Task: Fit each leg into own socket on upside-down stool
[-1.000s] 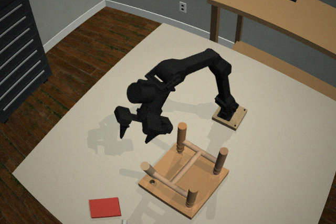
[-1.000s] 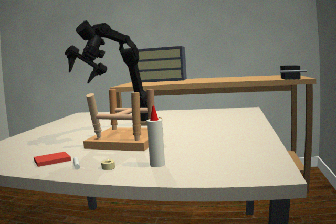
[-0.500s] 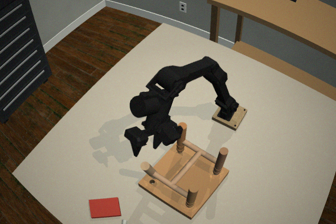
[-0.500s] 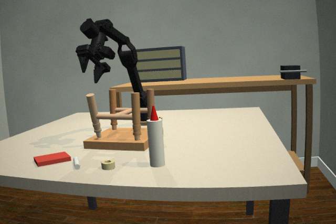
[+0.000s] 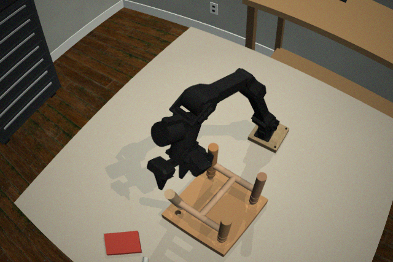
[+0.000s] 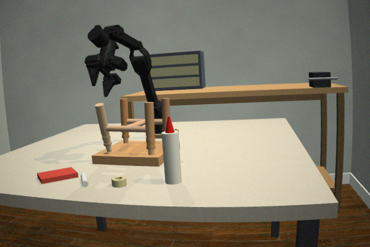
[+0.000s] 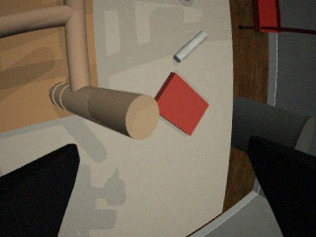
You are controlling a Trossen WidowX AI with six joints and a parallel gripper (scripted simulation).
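Observation:
The seat (image 5: pixel 197 232) (image 6: pixel 125 160) (image 7: pixel 22 106) lies flat with the legs pointing up. One leg (image 5: pixel 175 201) (image 6: pixel 102 120) (image 7: pixel 106 111) leans outward, its shoulder above the seat and its end beside the socket (image 5: pixel 178 212). The front leg (image 5: pixel 225 231) (image 6: pixel 149 124) and back-left leg (image 5: pixel 214 156) (image 6: pixel 124 115) stand nearly upright, with part of their tenons showing below the shoulders. The remaining leg (image 5: pixel 258 188) (image 6: pixel 165 109) is upright; its foot is hidden in the exterior view. Rungs (image 5: pixel 218 194) join the legs. My gripper (image 5: pixel 171 183) (image 6: pixel 100 90) (image 7: pixel 165 150) is open and empty above the leaning leg.
A red block (image 5: pixel 123 242) (image 6: pixel 57 174) (image 7: pixel 183 104) and a pale short rod (image 5: pixel 145 259) (image 6: pixel 84 179) (image 7: pixel 191 46) lie beyond the seat. A tape roll (image 6: pixel 118 181) and a white bottle (image 6: pixel 171 159) with a red tip stand near the table's front.

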